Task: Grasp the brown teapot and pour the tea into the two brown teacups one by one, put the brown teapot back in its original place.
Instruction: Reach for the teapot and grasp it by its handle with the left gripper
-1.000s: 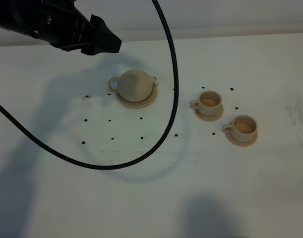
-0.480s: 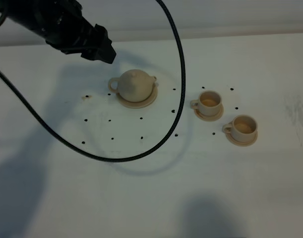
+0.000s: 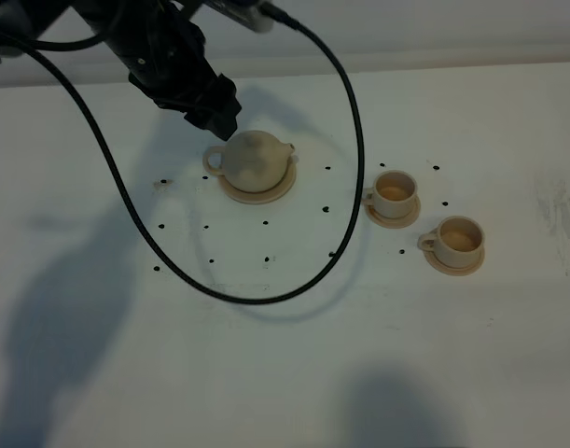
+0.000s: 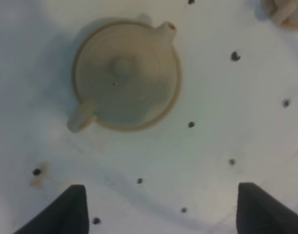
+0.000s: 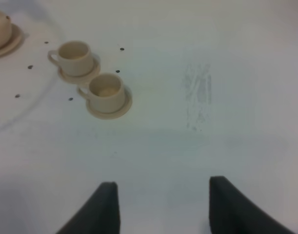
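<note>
White table (image 3: 471,355), speckled with small black marks, with a pale strip of wall behind it. The teapot (image 3: 257,161) sits on its wide saucer (image 3: 281,190), left of centre in the high view. Its lid (image 4: 122,66) is on, the handle (image 4: 81,118) points away from the cups and the spout (image 4: 169,28) points toward them. The first cup (image 3: 395,189) and second cup (image 3: 460,238) stand on their own small saucers off to the right, near each other. I cannot tell whether anything is in them.

My left claw (image 4: 161,214) hangs close to the teapot on its handle side, jaws spread wide with nothing between them. My right claw (image 5: 161,204) is also spread and empty, over bare table with the cups well ahead of it.

I'd say I am on the approach to the grasp, and pouring is not yet begun. My worries:

- The pot is round and smooth. If I close on the body off-centre, it could squirt out or spin on the saucer.
- The handle is a small loop, so a slightly misaligned descent may shove the pot and drag the saucer off its spot.
- The lid looks loose-fitting, so a steep tilt while pouring could tip it off.
- The black cable (image 3: 355,140) loops down between pot and cups. Swinging right, I risk it brushing the first cup.
</note>
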Robot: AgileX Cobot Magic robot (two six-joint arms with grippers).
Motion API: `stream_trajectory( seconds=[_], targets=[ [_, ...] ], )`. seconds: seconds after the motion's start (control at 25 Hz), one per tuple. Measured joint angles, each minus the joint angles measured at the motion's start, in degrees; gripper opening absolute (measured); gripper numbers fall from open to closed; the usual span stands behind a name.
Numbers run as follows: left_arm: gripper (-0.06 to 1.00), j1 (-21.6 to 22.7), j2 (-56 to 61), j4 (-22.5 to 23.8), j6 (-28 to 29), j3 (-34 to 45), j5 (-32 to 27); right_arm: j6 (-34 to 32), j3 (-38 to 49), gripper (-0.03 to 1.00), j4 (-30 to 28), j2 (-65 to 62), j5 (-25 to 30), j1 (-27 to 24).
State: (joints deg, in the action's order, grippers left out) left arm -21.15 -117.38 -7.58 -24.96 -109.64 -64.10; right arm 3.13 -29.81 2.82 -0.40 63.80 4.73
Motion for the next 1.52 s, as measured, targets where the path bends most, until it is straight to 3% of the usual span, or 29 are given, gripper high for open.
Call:
stream_trajectory(
  seconds=[0.4,0.72,1.0,1.52],
  targets=[
    [0.6,-1.65,-1.32,10.45,-15.11,0.01,-0.18,0.0,0.0,0.41,0.05,0.0,0.0,0.0],
    [0.59,-1.69,-2.4,10.58,-27.93,0.01,0.18,0.0,0.0,0.41,0.05,0.0,0.0,0.0],
    [0.57,-1.76,-5.57,8.48,-29.63,0.01,-4.04,0.0,0.0,0.41,0.05,0.0,0.0,0.0],
    [0.56,-1.52,-6.48,9.16,-33.43,0.01,-3.58,0.0,0.0,0.41,0.11,0.0,0.0,0.0]
  ],
)
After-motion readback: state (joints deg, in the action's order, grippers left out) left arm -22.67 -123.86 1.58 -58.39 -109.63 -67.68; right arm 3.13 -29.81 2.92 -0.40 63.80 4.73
